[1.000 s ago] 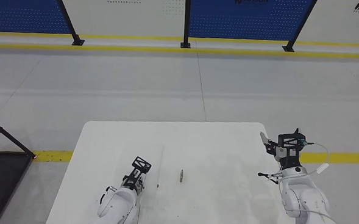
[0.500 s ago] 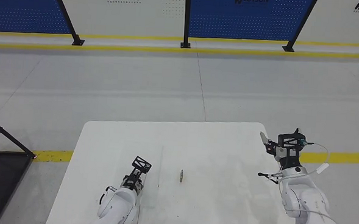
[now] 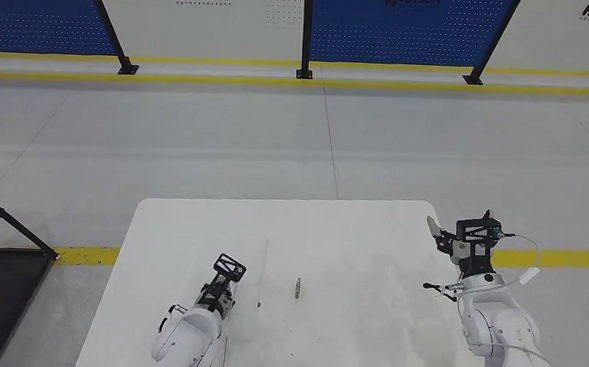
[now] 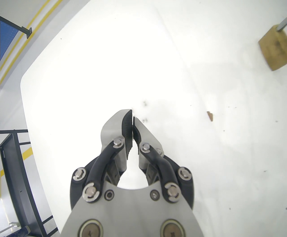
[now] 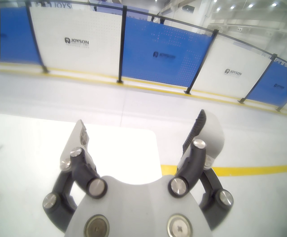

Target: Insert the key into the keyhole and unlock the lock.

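A small brass padlock (image 3: 297, 289) (image 4: 272, 50) with a steel shackle lies near the middle of the white table (image 3: 351, 247). A tiny brown piece (image 4: 210, 116) (image 3: 258, 304) lies between the padlock and my left gripper; I cannot tell whether it is the key. My left gripper (image 4: 132, 115) (image 3: 230, 269) hangs low over the table, left of the padlock, fingers shut tip to tip with nothing clearly between the pads. My right gripper (image 5: 141, 121) (image 3: 459, 234) stands open with nothing in it at the table's right edge, near the far corner.
The table's far right corner (image 5: 152, 134) lies just under the right gripper. A black metal frame (image 4: 13, 157) (image 3: 2, 228) stands off the table's left side. Blue and white barrier panels (image 3: 303, 24) line the floor far behind.
The left arm has shifted slightly to the left in the top view. The right arm and the padlock have not moved.
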{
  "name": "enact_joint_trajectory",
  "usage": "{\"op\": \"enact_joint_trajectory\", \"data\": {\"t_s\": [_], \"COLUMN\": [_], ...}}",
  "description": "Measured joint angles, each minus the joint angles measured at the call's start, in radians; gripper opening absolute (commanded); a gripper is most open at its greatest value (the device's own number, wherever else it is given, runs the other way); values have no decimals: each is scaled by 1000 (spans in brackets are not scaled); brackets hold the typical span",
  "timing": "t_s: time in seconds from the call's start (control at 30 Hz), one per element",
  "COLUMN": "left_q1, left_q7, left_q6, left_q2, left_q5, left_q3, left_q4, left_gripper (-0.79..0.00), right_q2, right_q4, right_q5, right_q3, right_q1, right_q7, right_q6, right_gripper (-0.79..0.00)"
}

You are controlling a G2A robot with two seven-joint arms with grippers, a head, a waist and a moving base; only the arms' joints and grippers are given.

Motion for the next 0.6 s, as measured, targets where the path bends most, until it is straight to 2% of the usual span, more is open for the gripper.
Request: {"op": "enact_joint_trajectory", "data": {"t_s": [0.1, 0.2, 0.37, 0.6], "left_q1": [39, 80, 117, 67], "left_q7": [78, 198, 399, 579], "left_q6": [-32, -104, -340, -661], "left_q2": [6, 15, 33, 51], "left_q5": [-45, -113, -261, -545], "left_q3": [-37, -94, -193, -325], "left_q4": [-59, -101, -101, -43], "left_gripper": [-785, -785, -785, -785], "right_q2": [0, 0, 0, 0], "right_q4": [0, 0, 0, 0], "right_q5": [0, 0, 0, 0], "right_q3": [0, 0, 0, 0], "right_q1": [0, 0, 0, 0], "right_q7": [0, 0, 0, 0], "right_q6": [0, 0, 0, 0], "right_gripper": [0, 0, 0, 0]}}
